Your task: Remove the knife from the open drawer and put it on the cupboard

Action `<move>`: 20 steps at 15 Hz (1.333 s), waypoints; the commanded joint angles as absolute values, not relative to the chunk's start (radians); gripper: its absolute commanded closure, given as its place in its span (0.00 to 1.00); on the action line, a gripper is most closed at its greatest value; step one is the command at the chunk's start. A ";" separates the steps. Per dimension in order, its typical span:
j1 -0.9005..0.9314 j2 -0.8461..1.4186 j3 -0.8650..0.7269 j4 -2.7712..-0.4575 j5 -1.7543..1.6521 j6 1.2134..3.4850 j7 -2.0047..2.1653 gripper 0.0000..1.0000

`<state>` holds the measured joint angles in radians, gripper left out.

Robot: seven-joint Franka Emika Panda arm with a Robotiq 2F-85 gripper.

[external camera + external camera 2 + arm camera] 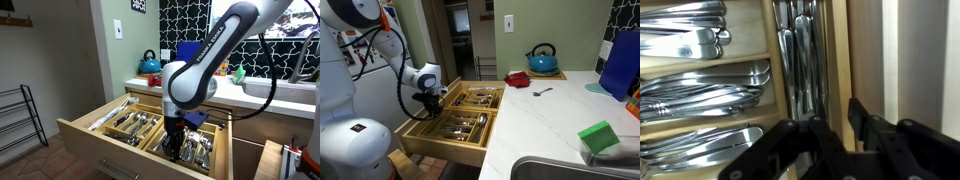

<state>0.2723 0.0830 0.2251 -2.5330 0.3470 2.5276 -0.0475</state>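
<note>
Hovering low in the drawer (110,155) at frame centre, the jaws stand parted and empty near the knife (800,60), lying in its upper-centre wrist-view slot; grasp, lift and transfer to the cupboard (555,115) remain outstanding.

long kitchen cupboard (555,115), flat white worktop, light wood fronts. by far wall on worktop: round blue kettle (542,60), flat red item (518,79) just beside it. small silvery utensil (542,91) lies alone nearer middle. tall blue panel (620,62) stands at frame edge, pale blue disc (596,88) near its base. green block sponge (599,137) near sunken sink (535,168).
</note>
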 commanded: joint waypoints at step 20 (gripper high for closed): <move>0.235 0.311 0.228 -2.426 0.278 2.534 0.009 0.83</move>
